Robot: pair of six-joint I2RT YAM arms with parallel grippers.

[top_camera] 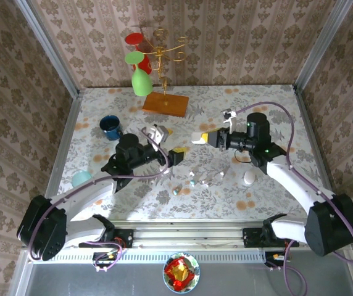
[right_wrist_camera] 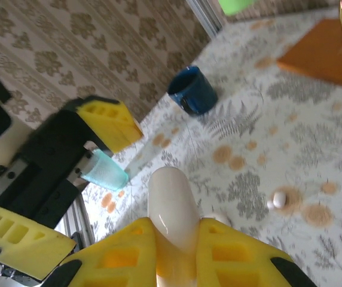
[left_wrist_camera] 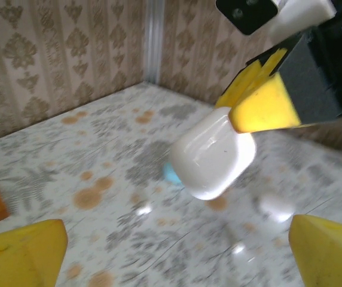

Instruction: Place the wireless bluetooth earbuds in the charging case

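Reading across the surface [top_camera: 269, 111] from the left, we see a pale teal cup [top_camera: 81, 178] near the edge and a blue mug [top_camera: 110, 126] farther back. The left pincer [top_camera: 176, 157] hangs over the middle with its yellow fingers [left_wrist_camera: 21, 251] spread wide and nothing between them. Just right of it, nearer the arm bases, the wireless bluetooth earbuds [top_camera: 204, 180] lie loose on the surface in a small white cluster, with a teal-tinted bud [top_camera: 176, 192] a little apart on their left. Behind them the right pincer [top_camera: 202, 137] is pressed onto the charging case [top_camera: 195, 139], a smooth white pebble held off the surface and facing the left pincer. A second white case [top_camera: 249, 178] rests farther right, beside the right arm.
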